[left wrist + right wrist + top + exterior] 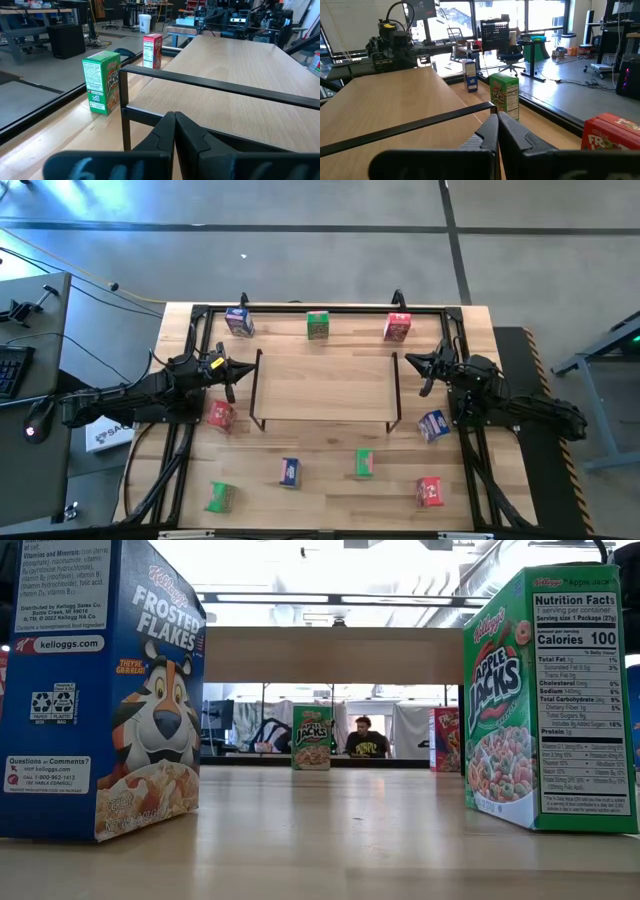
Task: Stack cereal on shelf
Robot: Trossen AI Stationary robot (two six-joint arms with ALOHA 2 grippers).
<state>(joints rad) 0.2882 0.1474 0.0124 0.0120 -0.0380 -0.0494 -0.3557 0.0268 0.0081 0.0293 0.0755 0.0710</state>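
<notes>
The shelf (325, 390) stands mid-table, a black frame with a light wood top. Along the far edge a blue box (239, 322), a green box (318, 326) and a red box (397, 328) stand upright. A red box (221, 416) lies left of the shelf and a blue one (433, 425) to its right. Several more boxes sit near the front edge, among them a blue one (290, 472) and a green one (364, 463). My left gripper (240, 370) hovers shut at the shelf's left end. My right gripper (415, 362) hovers shut at its right end. Neither holds anything.
The table's black edge frame (200, 315) runs around the work area. In the low view the Frosted Flakes box (100, 690) and the Apple Jacks box (545, 700) stand close to the camera. A person (365, 740) sits in the room behind. The shelf top (240, 65) carries nothing.
</notes>
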